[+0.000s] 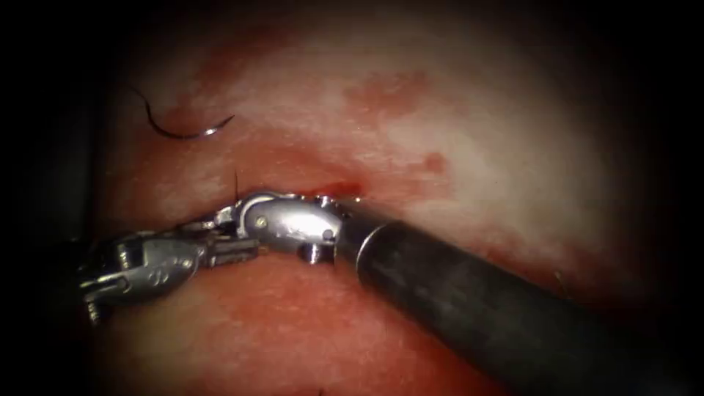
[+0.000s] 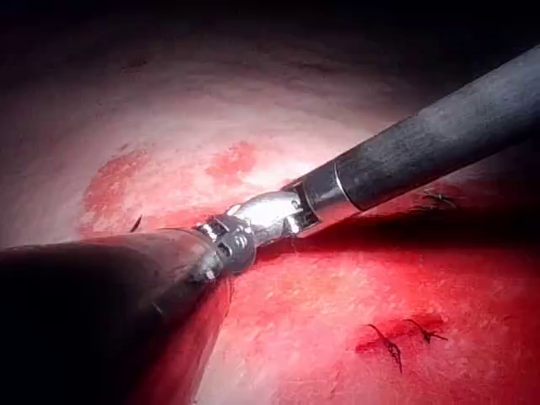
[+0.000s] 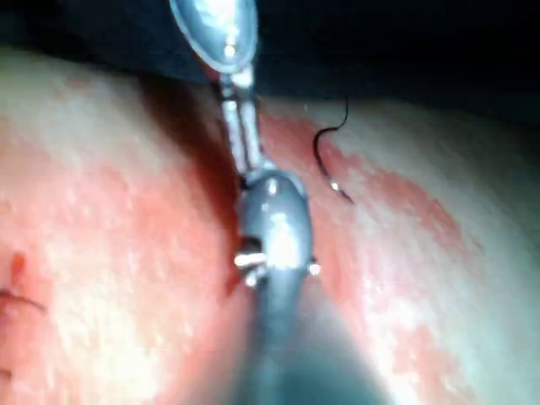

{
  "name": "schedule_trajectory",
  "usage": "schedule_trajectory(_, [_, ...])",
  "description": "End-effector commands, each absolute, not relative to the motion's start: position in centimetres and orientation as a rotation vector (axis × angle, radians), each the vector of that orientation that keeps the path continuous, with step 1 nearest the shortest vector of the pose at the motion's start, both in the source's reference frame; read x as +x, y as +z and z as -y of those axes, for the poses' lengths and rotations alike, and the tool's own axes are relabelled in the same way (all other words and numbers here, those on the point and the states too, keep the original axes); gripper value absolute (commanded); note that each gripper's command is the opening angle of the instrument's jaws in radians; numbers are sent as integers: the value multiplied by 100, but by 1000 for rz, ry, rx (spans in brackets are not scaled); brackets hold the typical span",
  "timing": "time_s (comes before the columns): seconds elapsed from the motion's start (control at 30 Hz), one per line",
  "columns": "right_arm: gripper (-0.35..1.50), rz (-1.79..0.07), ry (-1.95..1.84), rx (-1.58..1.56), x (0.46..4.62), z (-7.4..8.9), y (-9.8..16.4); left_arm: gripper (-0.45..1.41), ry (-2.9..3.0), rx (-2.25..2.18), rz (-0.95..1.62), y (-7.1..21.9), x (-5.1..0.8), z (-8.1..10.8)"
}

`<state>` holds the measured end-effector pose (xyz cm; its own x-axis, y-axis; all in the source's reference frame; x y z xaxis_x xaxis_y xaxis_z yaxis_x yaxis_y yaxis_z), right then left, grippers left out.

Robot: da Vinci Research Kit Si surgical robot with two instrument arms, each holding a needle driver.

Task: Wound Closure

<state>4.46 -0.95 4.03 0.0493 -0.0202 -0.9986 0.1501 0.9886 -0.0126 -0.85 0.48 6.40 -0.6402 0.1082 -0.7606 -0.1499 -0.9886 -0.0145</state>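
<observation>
The curved needle (image 1: 183,128) lies free on the tissue (image 1: 440,132) at the far left, beyond the cut (image 1: 345,187), with neither tool holding it. It also lies beside the tools as needle (image 3: 329,164). My left tool (image 1: 253,249) reaches in from the left with its jaws together and nothing visible between them. My right tool (image 1: 209,220) comes up from the lower right, and its tip meets the left tool's jaws over the cut. A short dark strand of thread (image 1: 235,183) stands up just behind that meeting point. The left tool's thin jaws (image 3: 240,135) run straight to the right tool's wrist (image 3: 274,224).
The right tool's dark shaft (image 1: 477,301) crosses the lower right of the endoscope view. Red fluid (image 1: 389,92) stains the tissue around the cut. Dark stitch ends (image 2: 388,346) sit on the tissue near the shaft (image 2: 422,143).
</observation>
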Motion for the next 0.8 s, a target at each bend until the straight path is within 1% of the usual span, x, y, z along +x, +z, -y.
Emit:
schedule_trajectory(0.03, [-35,-1508,-133,102,450,91,408,-45,2723,-1261,-72,646,-89,-48])
schedule_trajectory(0.1, [-35,-1503,-132,99,445,93,408,-45,2724,-1261,-73,645,-88,-46])
schedule_trajectory(0.13, [-3,-1502,-138,94,442,94,407,-45,2725,-1260,-74,644,-87,-45])
schedule_trajectory(0.2, [99,-1489,-103,82,434,98,405,-45,2726,-1259,-75,643,-86,-42])
schedule_trajectory(0.23, [135,-1477,-65,72,428,99,402,-45,2727,-1259,-76,643,-85,-41])
schedule_trajectory(0.27, [146,-1473,-31,68,424,100,400,-45,2726,-1262,-75,642,-85,-40])
schedule_trajectory(0.5, [148,-1448,10,60,362,103,383,-45,2730,-1268,-85,644,-87,-23])
schedule_trajectory(0.53, [148,-1438,26,52,340,102,378,-45,2732,-1274,-85,645,-90,-17])
schedule_trajectory(0.6, [148,-1433,46,40,318,102,374,-45,2737,-1274,-86,647,-94,-10])
schedule_trajectory(0.63, [148,-1434,66,28,300,101,370,-45,2737,-1284,-79,648,-102,-5])
schedule_trajectory(0.77, [148,-1418,101,6,262,98,363,-45,2736,-1302,-87,651,-123,5])
schedule_trajectory(0.8, [148,-1413,121,-8,246,96,361,-45,2719,-1321,-65,653,-140,14])
